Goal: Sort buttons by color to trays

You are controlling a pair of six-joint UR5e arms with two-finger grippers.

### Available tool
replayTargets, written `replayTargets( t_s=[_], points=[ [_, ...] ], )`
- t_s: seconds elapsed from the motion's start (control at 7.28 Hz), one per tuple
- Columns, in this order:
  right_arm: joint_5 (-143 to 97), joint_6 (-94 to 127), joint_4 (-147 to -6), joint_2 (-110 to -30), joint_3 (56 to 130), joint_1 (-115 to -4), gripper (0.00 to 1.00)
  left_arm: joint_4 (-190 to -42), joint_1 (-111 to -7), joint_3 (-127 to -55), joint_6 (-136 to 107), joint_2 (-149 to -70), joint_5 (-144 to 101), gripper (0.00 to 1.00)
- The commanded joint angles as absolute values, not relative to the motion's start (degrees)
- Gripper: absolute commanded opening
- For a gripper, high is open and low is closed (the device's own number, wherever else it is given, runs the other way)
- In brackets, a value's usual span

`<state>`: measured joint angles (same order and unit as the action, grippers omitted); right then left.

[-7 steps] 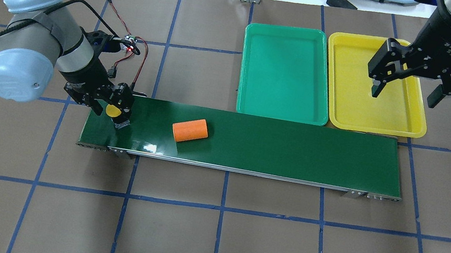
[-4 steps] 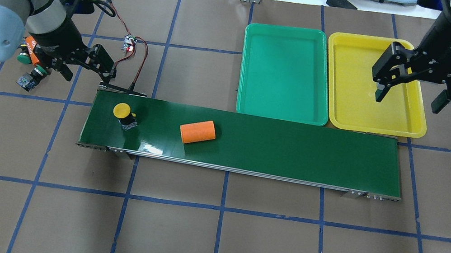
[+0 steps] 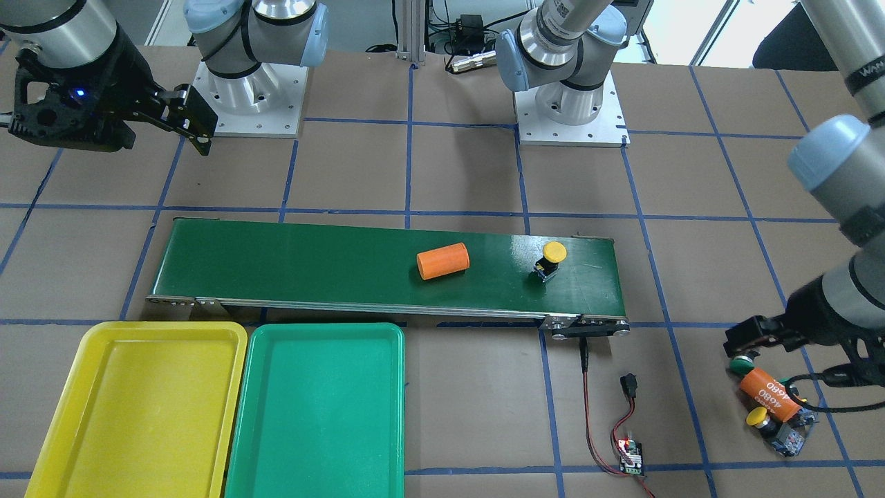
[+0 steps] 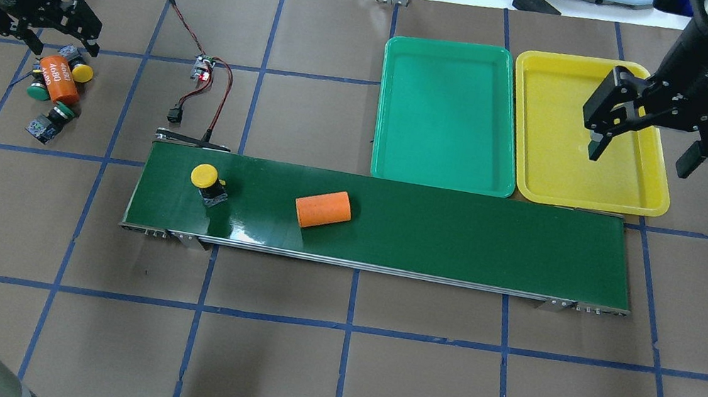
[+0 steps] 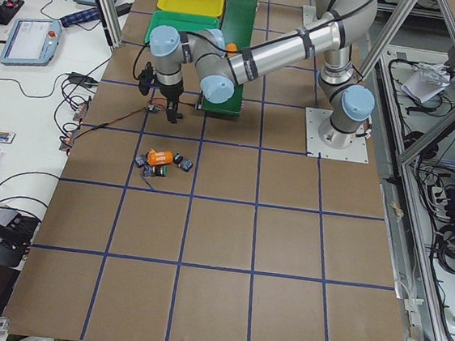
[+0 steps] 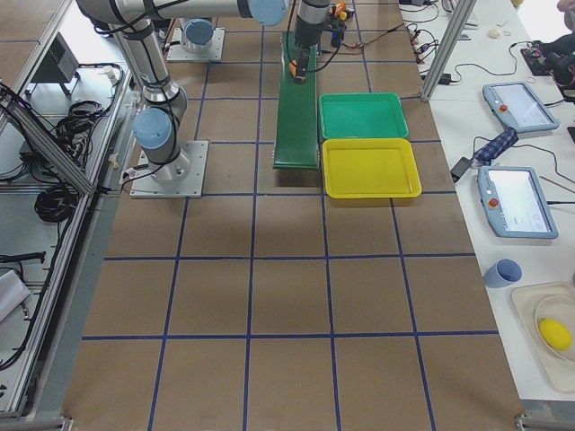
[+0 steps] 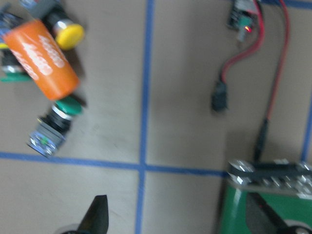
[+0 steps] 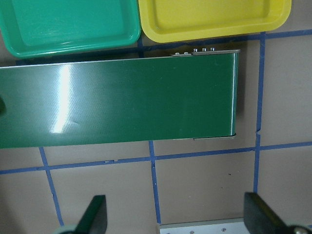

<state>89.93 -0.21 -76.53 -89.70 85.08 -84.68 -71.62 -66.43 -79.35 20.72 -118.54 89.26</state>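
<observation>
Yellow-capped push-button switch (image 4: 206,179) is listed on the dark green conveyor belt (image 4: 463,235), unsorted; left gripper (image 4: 58,39), near three clustered buttons (image 4: 38,92), and right gripper (image 4: 639,158), raised near the yellow plastic tray (image 4: 613,195), are held spread and empty, a pick being judged next.

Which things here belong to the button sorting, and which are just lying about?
Job: yellow button on belt; pile's yellow button, two green buttons; green tray; yellow tray.
Lying about: two orange cylinders; wired circuit board.

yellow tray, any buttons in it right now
No, the yellow tray is bare inside in the overhead view; one yellow button sits on the conveyor belt.
</observation>
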Motion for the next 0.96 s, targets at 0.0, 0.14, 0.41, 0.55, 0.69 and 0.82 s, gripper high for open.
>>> replayTargets(
  t_s=[0.0,0.14,0.41,0.55,0.69,0.82],
  points=[
    [89.91,-0.18,-76.46,-89.74,85.08,-84.64,1.0,-70.4,-62.6,-72.17,26.27,-127.77,89.47,1.0],
    [89.91,-0.18,-76.46,-89.65,85.08,-84.64,1.0,-70.23,-61.27,-72.94,26.02,-129.01,89.21,1.0],
    [89.91,-0.18,-76.46,-89.65,85.08,-84.64,1.0,-68.64,-61.17,-74.79,21.9,-129.37,89.39,1.0],
    [89.91,-0.26,-76.46,-89.65,85.08,-84.64,1.0,-67.86,-61.26,-74.79,19.54,-130.25,89.38,1.0],
    [89.91,-0.18,-76.46,-89.65,85.08,-84.64,1.0,-67.76,-61.35,-74.79,17.16,-130.86,89.21,1.0],
    [89.91,-0.18,-76.46,-89.74,85.08,-84.64,1.0,-67.76,-61.43,-74.88,16.53,-131.65,89.3,1.0]
  ],
)
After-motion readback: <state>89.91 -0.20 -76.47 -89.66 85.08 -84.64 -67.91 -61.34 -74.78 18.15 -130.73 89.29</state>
